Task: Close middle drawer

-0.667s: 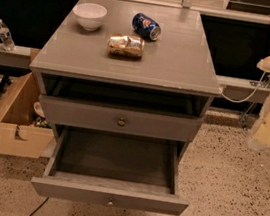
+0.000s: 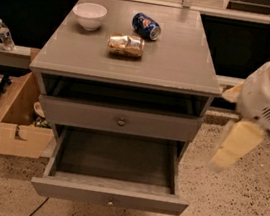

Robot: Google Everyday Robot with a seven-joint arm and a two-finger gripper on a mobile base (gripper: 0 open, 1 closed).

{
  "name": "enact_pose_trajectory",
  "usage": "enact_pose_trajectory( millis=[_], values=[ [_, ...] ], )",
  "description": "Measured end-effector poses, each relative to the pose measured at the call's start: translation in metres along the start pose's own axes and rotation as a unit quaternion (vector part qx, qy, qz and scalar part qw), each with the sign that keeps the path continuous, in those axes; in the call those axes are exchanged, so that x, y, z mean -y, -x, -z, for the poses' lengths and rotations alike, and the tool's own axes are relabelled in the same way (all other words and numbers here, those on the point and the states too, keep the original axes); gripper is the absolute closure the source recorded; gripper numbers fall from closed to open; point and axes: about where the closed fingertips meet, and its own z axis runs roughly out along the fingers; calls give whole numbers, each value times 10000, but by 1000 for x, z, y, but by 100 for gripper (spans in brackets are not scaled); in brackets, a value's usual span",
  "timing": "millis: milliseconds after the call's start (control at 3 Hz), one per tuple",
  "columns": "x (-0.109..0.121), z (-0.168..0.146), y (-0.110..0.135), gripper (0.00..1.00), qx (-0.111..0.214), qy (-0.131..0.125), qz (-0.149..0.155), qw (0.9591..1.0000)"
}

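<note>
The tool (image 2: pixel 235 144) hangs right of the pulled-out middle drawer (image 2: pixel 109 196), whose wide front lies lower-left of it; its jaws are open.

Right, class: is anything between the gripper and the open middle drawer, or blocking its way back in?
Nothing visible. The gripper hangs right of the middle drawer, with only bare floor between; the drawer's inside looks empty.
</note>
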Motion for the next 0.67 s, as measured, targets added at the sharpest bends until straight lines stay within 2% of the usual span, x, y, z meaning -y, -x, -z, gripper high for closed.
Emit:
enact_pose_trajectory(
  millis=[333, 667],
  values=[
    [-36, -72, 10, 0, 358, 405, -274, 9982],
    [-38, -78, 8, 0, 379, 432, -285, 9979]
  ],
)
